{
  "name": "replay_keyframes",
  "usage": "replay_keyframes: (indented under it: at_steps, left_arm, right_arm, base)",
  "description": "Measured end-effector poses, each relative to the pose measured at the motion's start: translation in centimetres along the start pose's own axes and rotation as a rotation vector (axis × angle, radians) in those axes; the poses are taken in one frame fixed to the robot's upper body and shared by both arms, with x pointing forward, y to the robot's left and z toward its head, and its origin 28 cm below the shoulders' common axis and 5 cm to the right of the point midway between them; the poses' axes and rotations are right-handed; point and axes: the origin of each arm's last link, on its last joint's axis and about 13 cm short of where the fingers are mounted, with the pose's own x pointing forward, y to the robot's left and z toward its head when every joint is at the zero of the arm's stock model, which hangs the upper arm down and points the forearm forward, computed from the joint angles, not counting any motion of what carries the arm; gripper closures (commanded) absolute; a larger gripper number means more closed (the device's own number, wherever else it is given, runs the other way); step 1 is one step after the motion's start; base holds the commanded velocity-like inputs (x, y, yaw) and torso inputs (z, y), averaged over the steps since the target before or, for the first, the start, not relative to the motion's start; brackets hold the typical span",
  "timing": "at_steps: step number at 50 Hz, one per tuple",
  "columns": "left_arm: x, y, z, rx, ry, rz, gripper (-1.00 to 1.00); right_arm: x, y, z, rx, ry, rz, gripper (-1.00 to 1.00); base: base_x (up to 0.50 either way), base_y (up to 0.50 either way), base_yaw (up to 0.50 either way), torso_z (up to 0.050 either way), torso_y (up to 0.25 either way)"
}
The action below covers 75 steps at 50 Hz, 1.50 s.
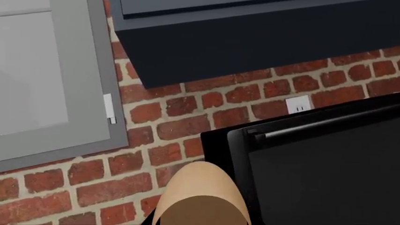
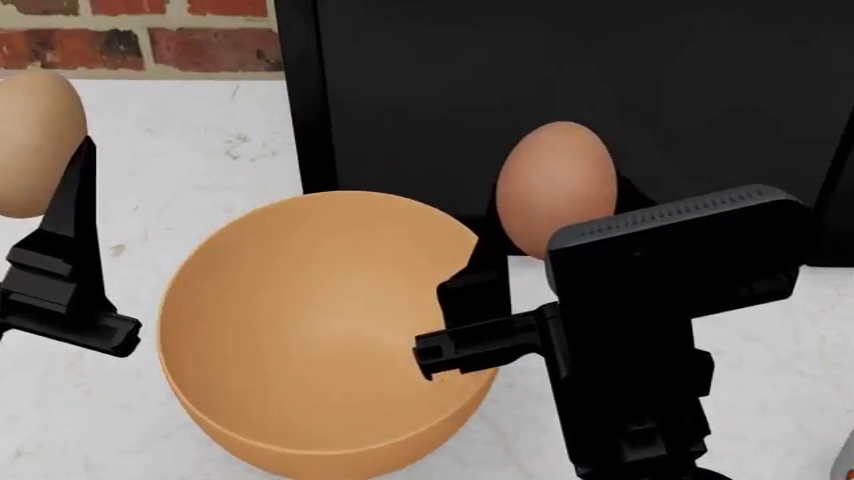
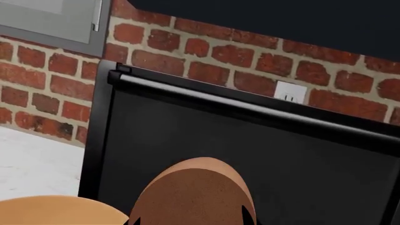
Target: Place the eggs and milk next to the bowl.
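Two eggs are up off the counter, each standing with its long axis upright, narrow end up. The left gripper (image 2: 40, 215) clasps the lighter tan egg (image 2: 38, 140) at the head view's left edge, which crops part of the egg. The right gripper (image 2: 514, 255) grasps the redder brown egg (image 2: 557, 185) just past the bowl's (image 2: 314, 340) far right rim, in front of a black appliance (image 2: 574, 90). The right arm's black housing hides that egg's lower end and part of the bowl's rim. White countertop (image 2: 187, 150) lies bare between the tan egg and the bowl. A brick wall (image 2: 134, 40) closes the far edge. The milk is likely the sliver at the head view's lower right edge.
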Motion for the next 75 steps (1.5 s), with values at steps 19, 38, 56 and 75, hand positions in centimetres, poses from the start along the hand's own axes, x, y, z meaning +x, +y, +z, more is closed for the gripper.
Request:
replay_keyframes:
  at_steps: [19,38,56,75]
  left_arm:
    - [0.6,3.6,0.8,-0.084,0.182,-0.131,1.0]
    - [0.3,7.0,-0.7,-0.098,0.399,-0.35,1.0]
    - [-0.7,7.6,-1.4,-0.08,0.517,-0.395,1.0]
    - [-2.0,7.6,-3.5,-0.069,0.612,-0.422,1.0]
  right_arm:
    - [0.0,0.0,0.0,0.006,-0.006,0.002,1.0]
    - [-0.1,-0.2,0.1,0.011,-0.014,-0.001,1.0]
    - [-0.2,-0.2,0.2,0.012,-0.017,-0.002,1.0]
    - [-0.2,-0.1,0.2,0.012,-0.017,0.001,1.0]
  base:
    - [0.0,0.0,0.0,0.0,0.0]
    - [0.0,0.0,0.0,0.0,0.0]
    - [0.0,0.0,0.0,0.0,0.0]
    - [0.0,0.0,0.0,0.0,0.0]
